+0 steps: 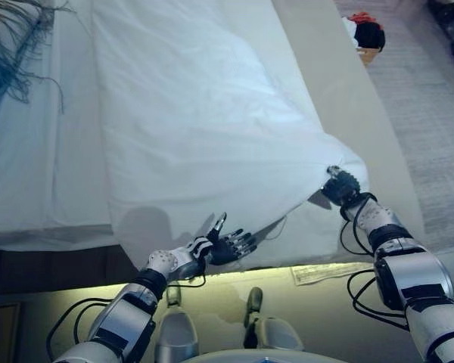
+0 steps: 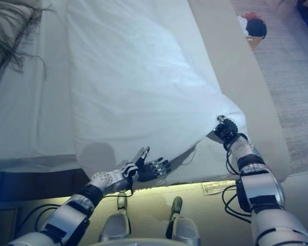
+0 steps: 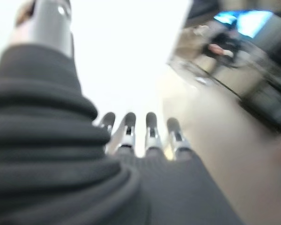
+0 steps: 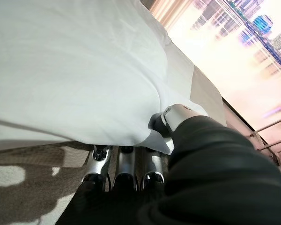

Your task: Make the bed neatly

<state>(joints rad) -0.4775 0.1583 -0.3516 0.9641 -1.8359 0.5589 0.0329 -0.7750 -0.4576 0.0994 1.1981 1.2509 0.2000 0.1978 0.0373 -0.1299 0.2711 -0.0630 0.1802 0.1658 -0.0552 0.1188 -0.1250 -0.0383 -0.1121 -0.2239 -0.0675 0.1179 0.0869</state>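
A white duvet (image 1: 197, 113) lies across the bed, over a white sheet (image 1: 45, 151). My right hand (image 1: 340, 187) is shut on the duvet's near right corner and holds it raised off the mattress. In the right wrist view the thumb (image 4: 178, 115) presses the cloth (image 4: 75, 70) from above while the fingers (image 4: 124, 164) go under it. My left hand (image 1: 228, 246) is open with fingers spread, just below the duvet's near edge, holding nothing. In the left wrist view its fingers (image 3: 150, 136) are straight.
A dark fringed throw (image 1: 15, 45) lies at the bed's far left. The beige bed side (image 1: 356, 113) runs along the right, with a rug (image 1: 431, 113) beyond it. A basket of clothes (image 1: 367, 36) stands at the far right. A paper label (image 1: 321, 272) hangs at the near edge.
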